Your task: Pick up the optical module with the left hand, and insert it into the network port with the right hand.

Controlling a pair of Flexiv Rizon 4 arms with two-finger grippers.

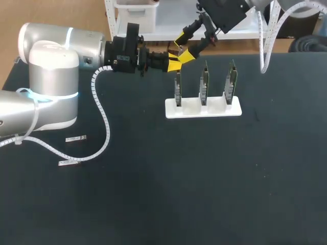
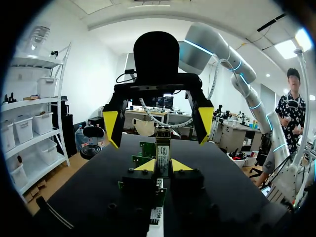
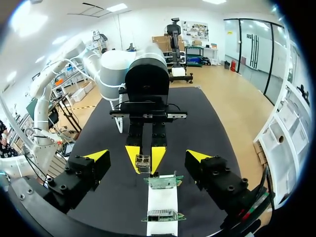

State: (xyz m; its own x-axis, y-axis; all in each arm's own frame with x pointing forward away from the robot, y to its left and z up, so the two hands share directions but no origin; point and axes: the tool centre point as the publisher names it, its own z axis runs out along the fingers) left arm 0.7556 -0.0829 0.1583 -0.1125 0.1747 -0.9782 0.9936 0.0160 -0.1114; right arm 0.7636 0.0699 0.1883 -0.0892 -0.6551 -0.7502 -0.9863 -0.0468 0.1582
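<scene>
My left gripper (image 1: 173,63) hovers over the far part of the table, shut on a small metal optical module (image 2: 162,154) that sticks out past its yellow tips. Directly facing it, my right gripper (image 1: 183,48) stands open, its two fingers spread wide on either side of the module's free end without touching it (image 3: 142,163). Just below both grippers is a white stand (image 1: 204,109) holding three upright green network cards (image 1: 204,84); the nearest card's port (image 3: 161,216) shows under my right gripper.
Two spare modules (image 1: 75,138) (image 1: 69,162) lie on the black table at the left, under my left arm's white cable. The table's rear edge is just behind the grippers.
</scene>
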